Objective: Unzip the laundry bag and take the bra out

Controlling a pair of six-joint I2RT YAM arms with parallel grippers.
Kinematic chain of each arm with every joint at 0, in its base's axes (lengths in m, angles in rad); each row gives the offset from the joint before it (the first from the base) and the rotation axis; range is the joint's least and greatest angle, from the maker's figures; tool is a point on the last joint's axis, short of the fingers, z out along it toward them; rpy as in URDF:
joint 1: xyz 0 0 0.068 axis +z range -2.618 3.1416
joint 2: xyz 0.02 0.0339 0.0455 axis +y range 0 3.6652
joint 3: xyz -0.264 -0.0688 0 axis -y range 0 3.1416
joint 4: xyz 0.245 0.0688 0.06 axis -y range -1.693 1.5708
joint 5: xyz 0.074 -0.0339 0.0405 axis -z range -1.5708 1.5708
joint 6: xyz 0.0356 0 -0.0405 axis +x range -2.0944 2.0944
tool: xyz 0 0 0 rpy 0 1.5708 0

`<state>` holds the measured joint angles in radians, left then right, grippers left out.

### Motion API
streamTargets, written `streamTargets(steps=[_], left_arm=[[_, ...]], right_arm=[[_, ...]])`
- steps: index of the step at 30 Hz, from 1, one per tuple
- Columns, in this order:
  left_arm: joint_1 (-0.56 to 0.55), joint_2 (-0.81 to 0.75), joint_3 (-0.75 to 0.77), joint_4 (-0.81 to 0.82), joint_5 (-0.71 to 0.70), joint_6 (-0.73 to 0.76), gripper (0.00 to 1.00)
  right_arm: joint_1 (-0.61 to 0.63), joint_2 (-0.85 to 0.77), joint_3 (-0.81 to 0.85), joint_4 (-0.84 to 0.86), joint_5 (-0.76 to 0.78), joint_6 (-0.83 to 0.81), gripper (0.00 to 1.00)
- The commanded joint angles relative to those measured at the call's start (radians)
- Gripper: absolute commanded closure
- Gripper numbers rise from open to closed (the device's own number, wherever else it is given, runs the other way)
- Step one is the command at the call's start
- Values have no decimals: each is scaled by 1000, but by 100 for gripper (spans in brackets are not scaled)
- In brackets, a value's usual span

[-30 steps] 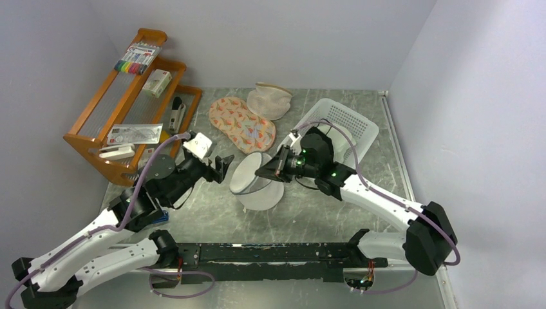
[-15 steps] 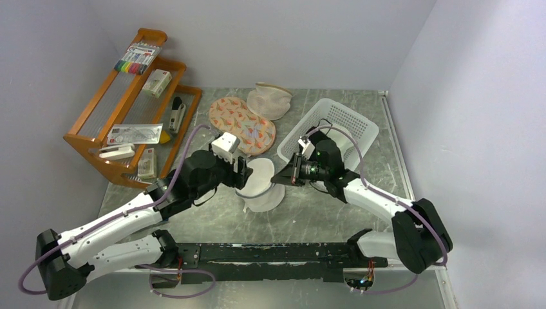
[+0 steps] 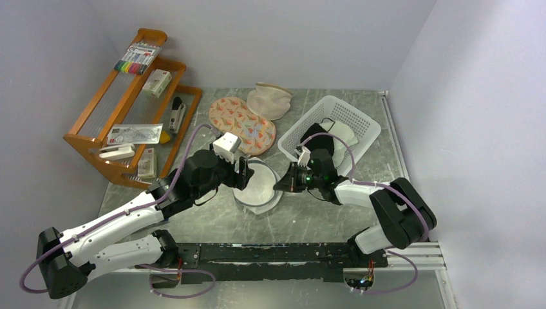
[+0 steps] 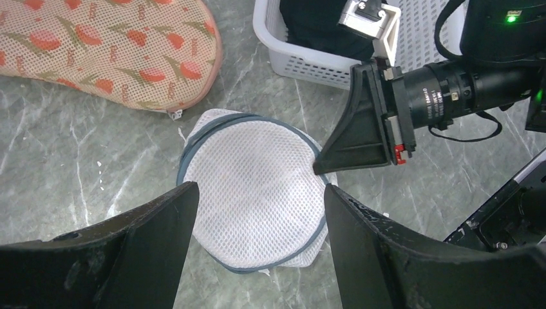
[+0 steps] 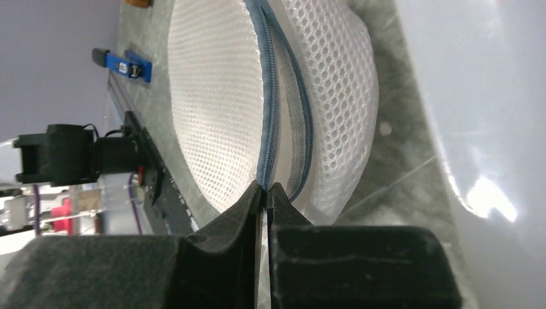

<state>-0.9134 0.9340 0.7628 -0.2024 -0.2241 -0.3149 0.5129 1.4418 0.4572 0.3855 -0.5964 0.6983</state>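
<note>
The white mesh laundry bag [image 3: 259, 188] with a dark zip rim lies on the table at the centre; it also shows in the left wrist view [image 4: 251, 161] and in the right wrist view [image 5: 219, 96]. My right gripper [image 3: 279, 185] is shut on the bag's zip rim at its right edge [image 5: 266, 188]. My left gripper [image 4: 261, 190] is open well above the bag. No dark cloth shows through the mesh. Black fabric [image 4: 315, 26] lies in the white basket; I cannot tell whether it is the bra.
The white plastic basket [image 3: 351, 116] stands behind the right arm. An orange floral pouch [image 3: 241, 123] and a beige mesh pouch [image 3: 270, 100] lie at the back. A wooden rack [image 3: 138, 103] with small items stands at the left.
My left arm has swung right and now hovers over the bag. My right gripper has come down and drawn back, and the bag has gone from tilted up to lying lower on the table.
</note>
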Motion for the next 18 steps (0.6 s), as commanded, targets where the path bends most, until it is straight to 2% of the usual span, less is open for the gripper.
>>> streamTargets(steps=[1,4,9,14,18], left_arm=[[-7,-3,47,-8,-10,-3,18],[-7,-15,45,-16,-21,-6,18],[-6,-32,33,-17,-49,-4,17],[10,-69,47,-21,-159,-106,0],[60,-100,41,62,-111,-101,1]], right_arm=[[28,87,-10,-7,125,-41,95],[94,61,26,-101,245,-78,86],[115,-29,50,-238,369,-105,78],[114,-126,124,-372,397,-147,60],[113,-177,186,-440,398,-179,46]])
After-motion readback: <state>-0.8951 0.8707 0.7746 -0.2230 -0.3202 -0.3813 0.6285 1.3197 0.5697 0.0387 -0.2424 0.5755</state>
